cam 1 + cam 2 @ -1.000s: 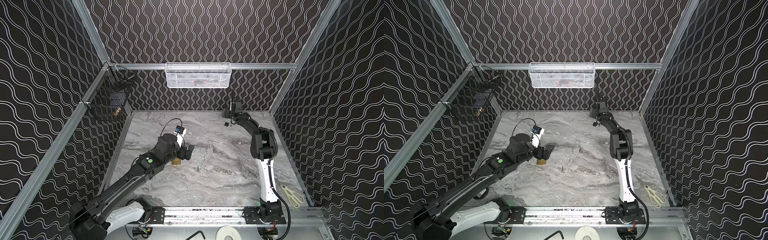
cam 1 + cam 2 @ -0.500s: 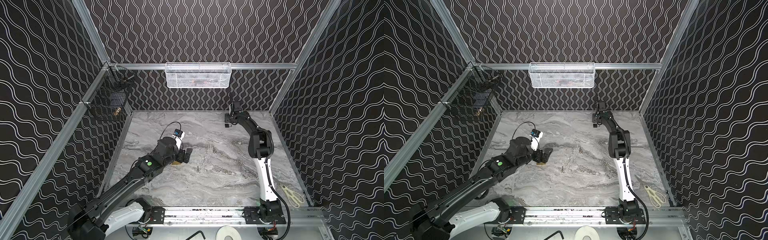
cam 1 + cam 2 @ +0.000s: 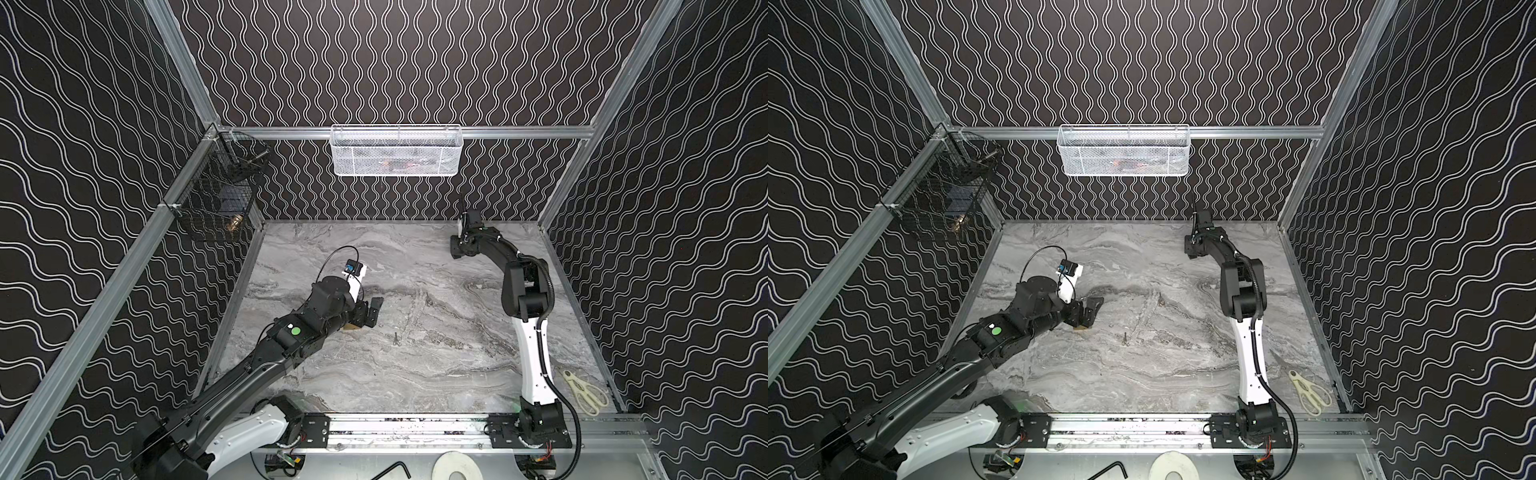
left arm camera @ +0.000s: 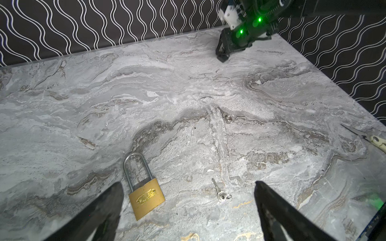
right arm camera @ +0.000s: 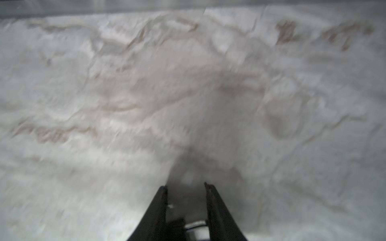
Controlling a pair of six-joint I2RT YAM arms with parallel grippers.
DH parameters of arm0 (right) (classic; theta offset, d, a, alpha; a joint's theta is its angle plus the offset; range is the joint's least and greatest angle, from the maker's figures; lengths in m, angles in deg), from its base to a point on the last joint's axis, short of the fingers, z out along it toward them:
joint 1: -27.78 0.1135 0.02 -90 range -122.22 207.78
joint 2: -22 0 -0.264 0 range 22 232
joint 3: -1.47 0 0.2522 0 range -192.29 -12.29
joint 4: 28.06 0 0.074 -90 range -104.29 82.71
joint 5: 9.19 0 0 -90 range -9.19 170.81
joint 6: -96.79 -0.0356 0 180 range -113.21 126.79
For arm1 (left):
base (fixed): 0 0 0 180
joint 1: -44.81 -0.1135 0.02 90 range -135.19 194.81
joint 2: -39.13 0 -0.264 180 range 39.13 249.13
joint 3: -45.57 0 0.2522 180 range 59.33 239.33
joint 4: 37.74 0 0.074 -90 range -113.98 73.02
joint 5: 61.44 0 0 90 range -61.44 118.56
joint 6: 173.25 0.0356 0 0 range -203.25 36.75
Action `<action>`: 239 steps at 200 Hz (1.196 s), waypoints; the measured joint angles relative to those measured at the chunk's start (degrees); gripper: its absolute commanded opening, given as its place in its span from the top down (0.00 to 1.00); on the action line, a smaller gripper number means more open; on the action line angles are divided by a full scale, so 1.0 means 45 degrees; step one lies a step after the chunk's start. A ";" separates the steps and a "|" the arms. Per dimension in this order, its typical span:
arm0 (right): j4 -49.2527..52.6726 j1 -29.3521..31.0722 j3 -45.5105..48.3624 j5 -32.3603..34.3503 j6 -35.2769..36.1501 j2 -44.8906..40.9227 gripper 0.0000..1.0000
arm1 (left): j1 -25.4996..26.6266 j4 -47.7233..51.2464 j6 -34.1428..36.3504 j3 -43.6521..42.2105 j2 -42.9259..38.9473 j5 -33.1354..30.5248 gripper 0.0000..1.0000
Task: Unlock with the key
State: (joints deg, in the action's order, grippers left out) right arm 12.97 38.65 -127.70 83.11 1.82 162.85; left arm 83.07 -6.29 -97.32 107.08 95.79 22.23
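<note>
So, padlock (image 4: 144,196): we see a brass body with a steel shackle seated in it, lying flat on the bench, left of the middle. In both top views only a brass corner shows from under the left gripper.
key (image 4: 220,191): small and silvery, it lies flat on the bench near the padlock but not touching it. In both top views we find it just right of the left gripper.
left gripper (image 4: 187,184): spread wide and holding nothing, it sits high over the padlock. In its wrist view padlock and key both lie between the fingers (image 4: 104,208), the padlock just beside one.
right gripper (image 5: 186,186): it is at the back right, near the rear wall, and points down at the bench. Its jaws stand a narrow gap apart with a small dark and silvery object between them.
bench (image 3: 415,374): grey marble pattern with brownish veins. The scissors (image 3: 584,390) lie at its front right corner, well apart from the padlock.
room: black walls with white wavy lines, held in an aluminium frame. A white mesh basket (image 3: 395,151) hangs on the rear rail and a black wire basket (image 3: 216,199) on the left rail. A tape roll (image 3: 455,465) lies in front of the base rail.
views: only the left wrist view gives us the whole padlock. It also shows a second small metal piece (image 4: 226,115) farther out, which we cannot identify. The right wrist view is blurred, showing only bench, fingers and the small object between them. Only the top views show the baskets.
</note>
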 measured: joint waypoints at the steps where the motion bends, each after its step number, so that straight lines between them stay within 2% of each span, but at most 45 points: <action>1: -0.0015 0.0015 0.0068 -0.0005 -0.0005 -0.0039 0.64 | 0.0000 -0.0024 -0.0024 -0.0019 0.0005 0.0015 0.01; 69: -0.1443 0.0860 0.6742 -0.1069 -0.0801 -0.4226 0.68 | 0.0000 -0.0996 -0.0481 -0.0068 0.1360 0.1287 0.01; 118: -0.1700 0.1515 1.0982 -0.1632 -0.1438 -0.7402 0.65 | 0.0034 -0.1370 -0.0481 0.0393 0.2312 0.2424 0.01; 137: -0.1700 0.1511 1.1662 -0.1564 -0.1690 -0.8291 0.57 | 0.0068 -0.1428 -0.0432 0.0651 0.2919 0.2885 0.01; 169: -0.2492 0.1593 1.2332 -0.1753 -0.1705 -0.9772 0.50 | 0.0121 -0.1316 -0.0170 0.1273 0.3721 0.2759 0.01; 193: -0.3308 0.1914 1.2692 -0.1977 -0.1685 -1.0078 0.55 | 0.0005 -0.1433 -0.0214 0.0947 0.3502 0.2540 0.01; 209: -0.3604 0.2055 1.3260 -0.2064 -0.1778 -1.0244 0.51 | -0.0107 -0.1467 -0.0291 0.0874 0.3449 0.2584 0.01; 239: -0.3405 0.2137 1.4654 -0.1617 -0.2744 -1.1540 0.51 | -0.0165 -0.1608 -0.0316 0.0971 0.3866 0.3021 0.01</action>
State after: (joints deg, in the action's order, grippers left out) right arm -2.35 48.27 -61.76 75.84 -10.53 110.92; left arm 82.33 -13.52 -98.74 111.45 113.19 35.83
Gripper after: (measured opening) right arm 0.497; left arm 0.987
